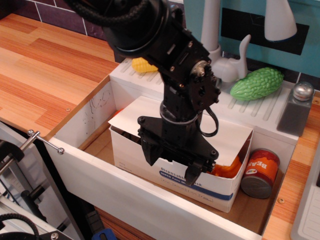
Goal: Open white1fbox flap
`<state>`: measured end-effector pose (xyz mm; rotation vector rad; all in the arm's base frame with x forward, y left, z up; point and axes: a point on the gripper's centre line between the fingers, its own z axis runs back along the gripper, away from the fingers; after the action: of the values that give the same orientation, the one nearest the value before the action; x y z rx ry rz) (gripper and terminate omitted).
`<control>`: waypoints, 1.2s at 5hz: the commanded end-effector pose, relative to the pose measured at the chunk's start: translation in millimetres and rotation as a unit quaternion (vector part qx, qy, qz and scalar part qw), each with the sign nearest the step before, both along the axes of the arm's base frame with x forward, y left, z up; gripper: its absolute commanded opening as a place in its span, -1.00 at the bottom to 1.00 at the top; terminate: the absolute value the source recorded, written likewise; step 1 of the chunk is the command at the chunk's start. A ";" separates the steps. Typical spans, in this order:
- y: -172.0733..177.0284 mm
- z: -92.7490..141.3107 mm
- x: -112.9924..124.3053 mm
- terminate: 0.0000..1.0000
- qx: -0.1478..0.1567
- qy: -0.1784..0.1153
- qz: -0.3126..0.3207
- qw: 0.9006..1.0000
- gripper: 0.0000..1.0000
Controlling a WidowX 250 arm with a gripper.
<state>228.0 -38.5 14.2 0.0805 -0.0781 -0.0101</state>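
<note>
The white1fbox (135,157) lies in the white basin (100,175), its blue "Disposable ... Mask" band (220,192) facing the front. A long white flap (131,116) lies roughly flat over the box top, its left part jutting out past the box's left end. At the right end the box gapes and something orange (227,167) shows inside. My black gripper (171,165) points down over the box's front top edge. Its two fingers stand apart, one fingertip (150,156) to the left and one (192,176) over the label. Nothing shows between them. The arm hides the middle of the flap.
A red can (260,172) lies on its side in the basin right of the box. On the ledge behind are a green bumpy gourd (256,83), a yellow corn (144,65), a white faucet (215,35) and a grey shaker (296,109). A wooden counter (45,65) lies to the left.
</note>
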 end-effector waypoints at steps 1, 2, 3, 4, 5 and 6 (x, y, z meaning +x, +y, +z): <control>0.0 0.0 0.0 -1.00 0.000 0.000 0.000 1.000 1.00; 1.1 1.5 5.7 -1.00 -0.002 0.004 -0.012 1.000 1.00; 1.8 -1.2 7.5 -1.00 -0.006 0.002 -0.019 1.000 1.00; 4.2 -1.1 11.7 -1.00 -0.009 0.001 -0.023 1.000 1.00; 5.2 -4.7 16.6 -1.00 -0.019 0.000 -0.032 0.999 1.00; 4.4 -7.3 21.0 -1.00 -0.032 0.003 -0.037 0.999 1.00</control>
<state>241.7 -34.5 -0.7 0.0038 -0.0421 -0.0815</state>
